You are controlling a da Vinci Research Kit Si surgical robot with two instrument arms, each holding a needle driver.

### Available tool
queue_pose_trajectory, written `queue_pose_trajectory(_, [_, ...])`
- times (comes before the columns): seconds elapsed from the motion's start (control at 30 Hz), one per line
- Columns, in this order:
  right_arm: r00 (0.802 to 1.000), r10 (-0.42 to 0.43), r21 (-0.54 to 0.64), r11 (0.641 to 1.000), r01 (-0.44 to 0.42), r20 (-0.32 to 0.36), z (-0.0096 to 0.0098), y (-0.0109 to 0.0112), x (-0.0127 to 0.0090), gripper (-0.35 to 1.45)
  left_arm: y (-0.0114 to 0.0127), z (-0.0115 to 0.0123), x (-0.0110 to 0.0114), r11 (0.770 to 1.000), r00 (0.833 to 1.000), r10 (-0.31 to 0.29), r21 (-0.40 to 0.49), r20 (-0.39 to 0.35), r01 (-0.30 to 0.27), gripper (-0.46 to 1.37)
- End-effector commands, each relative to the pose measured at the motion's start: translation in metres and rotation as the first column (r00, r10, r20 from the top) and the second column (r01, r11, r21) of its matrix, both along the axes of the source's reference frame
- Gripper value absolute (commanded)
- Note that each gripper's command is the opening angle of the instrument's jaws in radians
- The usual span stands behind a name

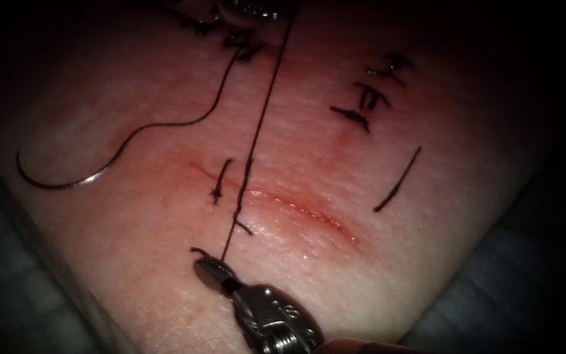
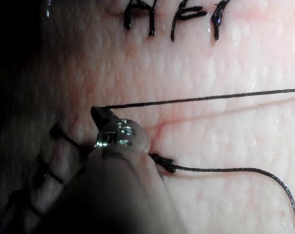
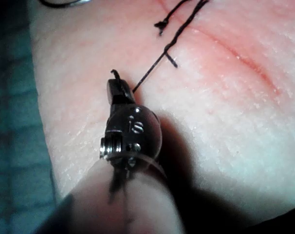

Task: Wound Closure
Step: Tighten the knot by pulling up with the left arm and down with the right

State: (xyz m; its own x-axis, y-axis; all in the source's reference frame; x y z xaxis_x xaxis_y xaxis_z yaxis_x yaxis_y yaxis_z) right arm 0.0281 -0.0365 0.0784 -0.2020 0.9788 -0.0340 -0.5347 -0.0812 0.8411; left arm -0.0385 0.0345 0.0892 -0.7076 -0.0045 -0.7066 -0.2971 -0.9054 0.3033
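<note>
Endoscope view: needle lies loose, well left of right claw.

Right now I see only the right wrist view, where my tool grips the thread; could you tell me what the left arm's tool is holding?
Observer: The left tool is shut on the thread, which runs taut across the cut to the right tool.
Operator: Thank you. Where does the needle lie?
Observer: The needle lies on the tissue, left of the cut, held by neither tool and not in the tissue.
</note>
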Motion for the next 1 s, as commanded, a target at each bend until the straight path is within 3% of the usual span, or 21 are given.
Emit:
queue_pose_trajectory(0.03, [1.000,-0.004,0.009,1.000,0.004,-0.008,-0.0001,0.0002,-0.0002,-0.35,0.0000,-0.0001,0.0000,1.000,1.000,-0.001,0.001,0.001,0.000,-0.35])
queue_pose_trajectory(0.3, [0.999,-0.014,0.068,0.998,0.016,-0.030,-0.0030,-0.0007,-0.0037,-0.35,0.0002,-0.0006,-0.0009,1.000,1.000,-0.002,-0.001,0.025,0.002,-0.35])
queue_pose_trajectory(0.4, [0.999,-0.016,0.082,0.996,0.020,-0.045,-0.0034,-0.0007,-0.0041,-0.35,0.0006,-0.0004,-0.0009,1.000,1.000,-0.002,-0.003,0.027,0.003,-0.35])
queue_pose_trajectory(0.67, [0.996,-0.023,0.124,0.992,0.033,-0.084,-0.0018,-0.0010,-0.0027,-0.35,0.0016,0.0013,-0.0011,1.000,1.000,-0.002,-0.008,0.031,0.002,-0.35])
queue_pose_trajectory(1.0, [0.996,-0.051,0.158,0.985,0.063,-0.080,-0.0007,-0.0035,-0.0004,-0.35,0.0014,0.0040,-0.0006,1.000,1.000,0.009,-0.022,0.011,-0.009,-0.35])
